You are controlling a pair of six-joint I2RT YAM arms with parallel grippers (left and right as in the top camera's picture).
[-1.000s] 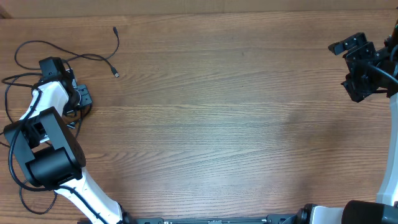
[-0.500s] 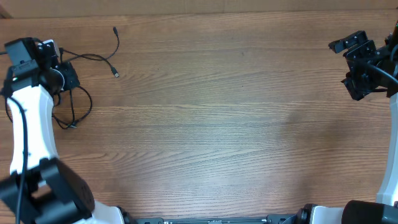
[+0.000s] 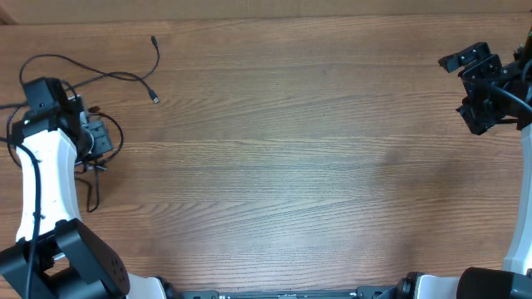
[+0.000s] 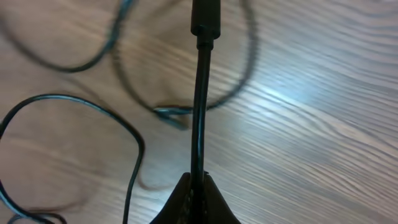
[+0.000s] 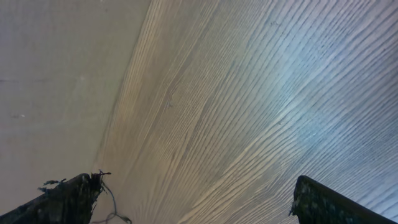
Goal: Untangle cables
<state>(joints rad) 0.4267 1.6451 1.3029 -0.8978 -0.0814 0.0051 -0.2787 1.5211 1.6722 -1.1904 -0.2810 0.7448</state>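
Thin black cables lie in loose loops at the far left of the tabletop, one plug end toward the middle. One strand runs straight from the clamped left pincer.

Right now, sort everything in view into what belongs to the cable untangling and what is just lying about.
Job:
- thin black cables with small plug ends
- left gripper, shut on one cable

Not the job:
- brown wood-grain table
- right gripper, open, holding nothing

No legible text or markings.
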